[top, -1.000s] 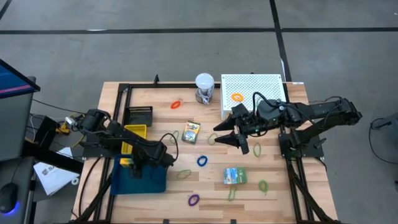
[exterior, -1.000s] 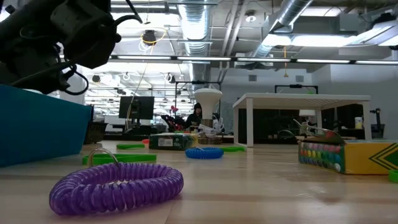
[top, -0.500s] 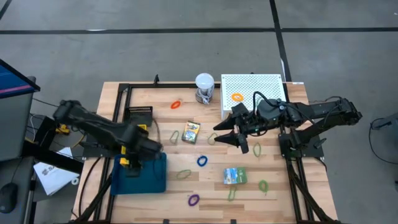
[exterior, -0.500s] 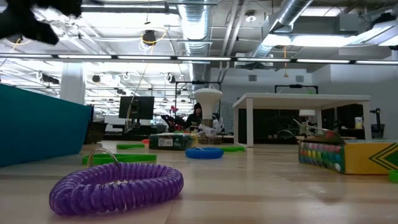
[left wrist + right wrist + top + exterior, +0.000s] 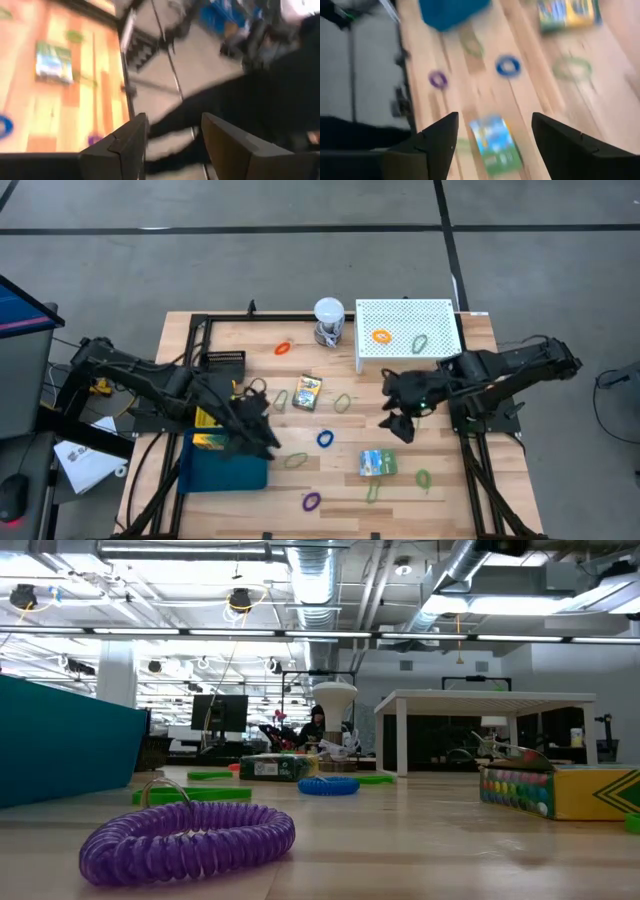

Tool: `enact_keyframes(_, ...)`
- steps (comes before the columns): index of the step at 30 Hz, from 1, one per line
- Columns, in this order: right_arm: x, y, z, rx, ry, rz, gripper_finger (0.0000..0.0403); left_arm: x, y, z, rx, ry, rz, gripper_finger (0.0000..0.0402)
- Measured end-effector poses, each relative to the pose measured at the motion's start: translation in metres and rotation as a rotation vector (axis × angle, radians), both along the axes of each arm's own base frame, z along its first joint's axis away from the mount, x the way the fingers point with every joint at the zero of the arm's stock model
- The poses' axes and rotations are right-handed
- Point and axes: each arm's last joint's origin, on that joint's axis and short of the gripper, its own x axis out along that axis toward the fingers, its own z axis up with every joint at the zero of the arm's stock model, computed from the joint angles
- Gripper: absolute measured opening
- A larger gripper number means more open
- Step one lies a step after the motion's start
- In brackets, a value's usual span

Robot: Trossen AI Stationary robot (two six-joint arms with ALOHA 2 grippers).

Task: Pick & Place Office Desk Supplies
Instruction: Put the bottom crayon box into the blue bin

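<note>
Overhead, supplies lie scattered across the desk (image 5: 470, 470); the left hand (image 5: 262, 425) hangs by the blue tray (image 5: 225, 470) at eight o'clock, the right hand (image 5: 400, 418) above a green packet (image 5: 377, 462) at four o'clock. Both wrist views show fingers apart, nothing held. I'd guess picking comes next: the right hand must drop onto that packet.

— What carries it all?
— A wooden table (image 5: 440, 480). Toward its left edge sit a blue tray (image 5: 228, 470), a yellow bin (image 5: 212, 418) and a black mesh basket (image 5: 224, 364).
— And the far edge?
— A white ball-topped object (image 5: 328, 319) beside a white perforated stand (image 5: 405, 330), with an orange loop (image 5: 283, 347) nearby.
— The middle?
— Two printed packets (image 5: 308, 392) (image 5: 377, 462) and a blue loop (image 5: 325, 439).
— The near edge?
— A purple loop (image 5: 311, 501), and green loops (image 5: 423, 478) toward the right.
</note>
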Motion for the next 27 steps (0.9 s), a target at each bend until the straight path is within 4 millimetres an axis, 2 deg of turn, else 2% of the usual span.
enact_keyframes(5, -0.017, 0.016, -0.006, 0.026, 0.132, -0.091, 0.0249, 0.015, 0.001, -0.015, -0.012, 0.075, 0.041, 0.0188)
enact_keyframes(9, -0.025, 0.029, -0.014, 0.099, 0.207, -0.187, 0.0249, 0.020, 0.001, -0.016, -0.045, 0.085, 0.057, 0.0189)
enact_keyframes(17, -0.030, 0.050, -0.060, 0.230, 0.300, -0.399, 0.0249, 0.034, 0.010, -0.023, -0.200, 0.185, 0.173, 0.0200)
enact_keyframes(23, -0.031, 0.061, -0.089, 0.334, 0.292, -0.491, 0.0249, 0.062, 0.015, -0.034, -0.293, 0.166, 0.158, 0.0217)
enact_keyframes(27, -0.031, 0.065, -0.095, 0.371, 0.278, -0.521, 0.0249, 0.089, 0.016, -0.049, -0.374, 0.132, 0.180, 0.0224)
